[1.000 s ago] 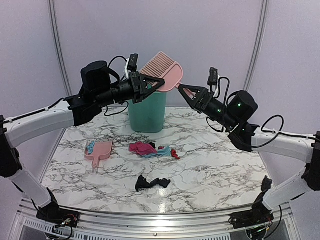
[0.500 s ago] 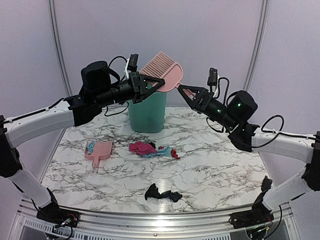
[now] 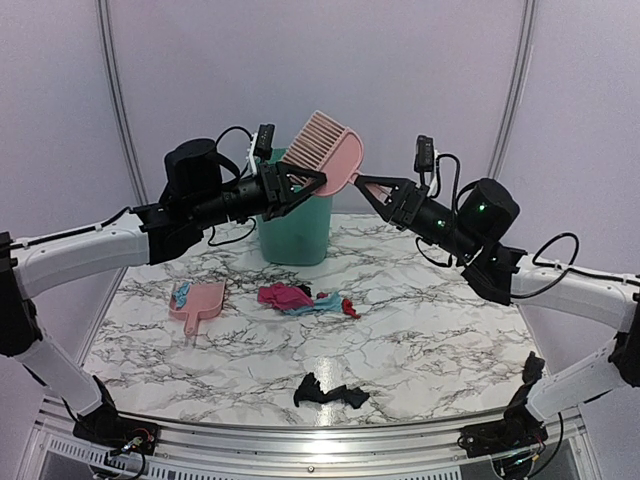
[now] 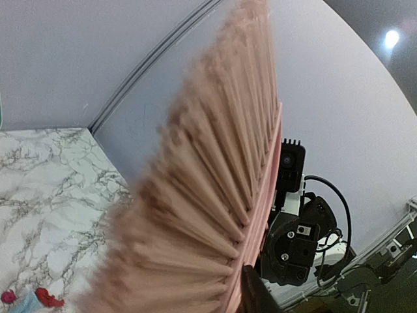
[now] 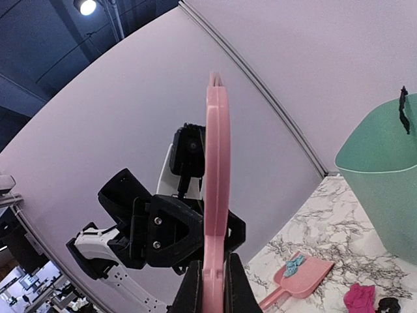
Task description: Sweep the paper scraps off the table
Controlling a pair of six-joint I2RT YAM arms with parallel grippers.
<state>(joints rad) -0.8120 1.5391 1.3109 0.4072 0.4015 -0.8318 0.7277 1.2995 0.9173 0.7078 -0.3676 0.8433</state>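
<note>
The pink comb-like brush point(image 3: 325, 150) is held in the air in front of the teal bin point(image 3: 295, 228). My right gripper point(image 3: 358, 181) is shut on its handle; the right wrist view shows the brush edge-on point(image 5: 215, 195) between the fingers. My left gripper point(image 3: 316, 180) is open, its jaws spread round the brush head, whose bristles point(image 4: 215, 195) fill the left wrist view. Paper scraps lie on the table point(image 3: 430, 330): a magenta, blue, red and black pile point(image 3: 300, 298), a black scrap point(image 3: 330, 392) near the front edge, and a light blue bit point(image 3: 181, 293) on the dustpan.
The pink dustpan point(image 3: 200, 300) lies at the left of the table, also in the right wrist view point(image 5: 301, 277). The bin stands at the back centre. The curved metal rail point(image 3: 320, 435) runs along the front edge.
The black scrap has slid toward the front right, close to the rail. My left gripper has drawn back a little down and left from the brush; the brush now tilts a little more level.
</note>
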